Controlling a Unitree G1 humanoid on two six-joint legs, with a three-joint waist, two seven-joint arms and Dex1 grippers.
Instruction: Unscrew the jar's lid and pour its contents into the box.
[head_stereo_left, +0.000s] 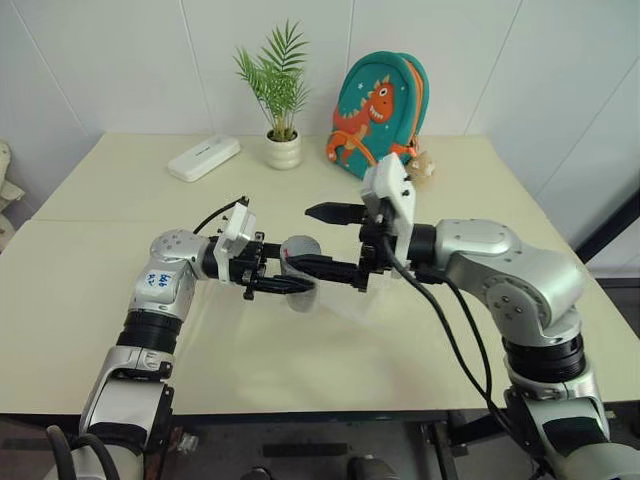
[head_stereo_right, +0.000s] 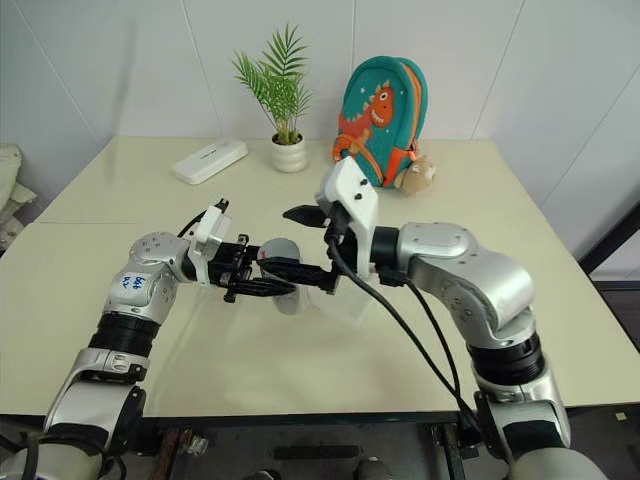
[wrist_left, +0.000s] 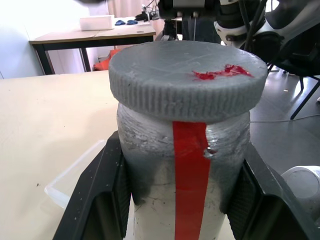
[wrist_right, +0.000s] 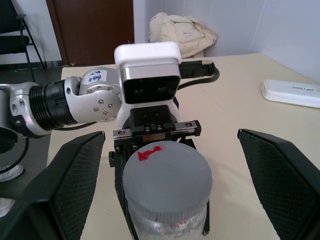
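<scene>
I see the right tool (wrist_right: 170, 185) with its two black fingers (wrist_right: 65, 180) spread wide, one on each side of the jar (wrist_right: 167, 220), neither touching it. The lid (wrist_right: 167, 182) sits on the jar, grey with a small red mark toward ten o'clock on its top. Beyond the jar, the left tool (wrist_right: 155, 137) faces me, clamped on the jar, under a white camera block (wrist_right: 148, 70). At two o'clock from the jar, well apart, a flat white device (wrist_right: 292, 93) lies on the bench (wrist_right: 235, 105).
</scene>
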